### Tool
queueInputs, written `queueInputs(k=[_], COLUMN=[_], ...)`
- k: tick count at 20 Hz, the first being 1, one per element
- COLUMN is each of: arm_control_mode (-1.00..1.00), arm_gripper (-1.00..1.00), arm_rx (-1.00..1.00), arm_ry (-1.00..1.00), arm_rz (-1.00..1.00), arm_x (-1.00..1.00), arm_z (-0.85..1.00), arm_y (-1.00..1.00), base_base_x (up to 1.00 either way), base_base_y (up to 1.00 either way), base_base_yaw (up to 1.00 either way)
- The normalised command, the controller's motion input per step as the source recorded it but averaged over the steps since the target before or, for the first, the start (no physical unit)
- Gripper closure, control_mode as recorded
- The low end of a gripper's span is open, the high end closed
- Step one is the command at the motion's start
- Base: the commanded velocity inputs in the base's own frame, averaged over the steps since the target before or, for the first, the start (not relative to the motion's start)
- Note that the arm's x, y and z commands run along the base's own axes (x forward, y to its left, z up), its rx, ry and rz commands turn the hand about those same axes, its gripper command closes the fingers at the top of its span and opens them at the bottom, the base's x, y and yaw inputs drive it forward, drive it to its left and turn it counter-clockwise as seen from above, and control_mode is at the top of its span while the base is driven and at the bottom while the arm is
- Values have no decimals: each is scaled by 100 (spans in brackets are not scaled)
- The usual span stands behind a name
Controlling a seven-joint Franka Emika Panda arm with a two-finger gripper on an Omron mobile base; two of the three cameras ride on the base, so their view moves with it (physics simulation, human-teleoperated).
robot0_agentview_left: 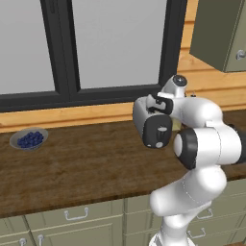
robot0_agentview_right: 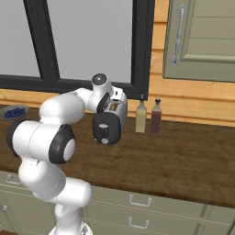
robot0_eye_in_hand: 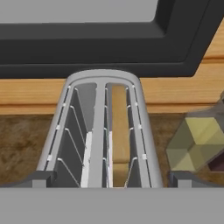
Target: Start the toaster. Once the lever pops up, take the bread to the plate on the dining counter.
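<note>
The silver-white toaster (robot0_agentview_left: 153,126) (robot0_agentview_right: 109,123) stands on a dark wood-grain counter (robot0_agentview_left: 81,163), its dark grey end panel (robot0_agentview_right: 105,129) facing the base. In the hand view I look down into its two slots (robot0_eye_in_hand: 103,131). The tan bread (robot0_eye_in_hand: 119,127) stands in the right-hand slot. My gripper (robot0_eye_in_hand: 111,179) hangs just above the toaster's top, open, with a fingertip (robot0_eye_in_hand: 37,179) on each side of the body and nothing between them. The plate is out of view. Whether this is the dining counter I cannot tell.
Two bottles, a yellowish one (robot0_agentview_right: 141,117) (robot0_eye_in_hand: 197,140) and a dark one (robot0_agentview_right: 156,117), stand close beside the toaster. A grey bowl of blueberries (robot0_agentview_left: 30,139) (robot0_agentview_right: 13,111) sits far along the counter. Behind is a dark-framed window (robot0_agentview_left: 72,91). A wall cabinet (robot0_agentview_right: 202,36) hangs above.
</note>
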Motion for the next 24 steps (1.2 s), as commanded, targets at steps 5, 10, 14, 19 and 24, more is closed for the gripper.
queueInputs(k=[5, 10, 14, 19, 24], arm_control_mode=[-100, -100, -100, -100, -100], arm_gripper=[-100, -100, -100, -100, -100], arm_rx=[0, 0, 0, 0, 0], arm_ry=[0, 0, 0, 0, 0], arm_rz=[0, 0, 0, 0, 0], arm_x=[17, 20, 20, 19, 15], arm_z=[-11, -11, -9, -7, -9], arm_y=[0, 0, 0, 0, 0], base_base_x=[0, 0, 0, 0, 0], base_base_y=[0, 0, 0, 0, 0], base_base_yaw=[0, 0, 0, 0, 0])
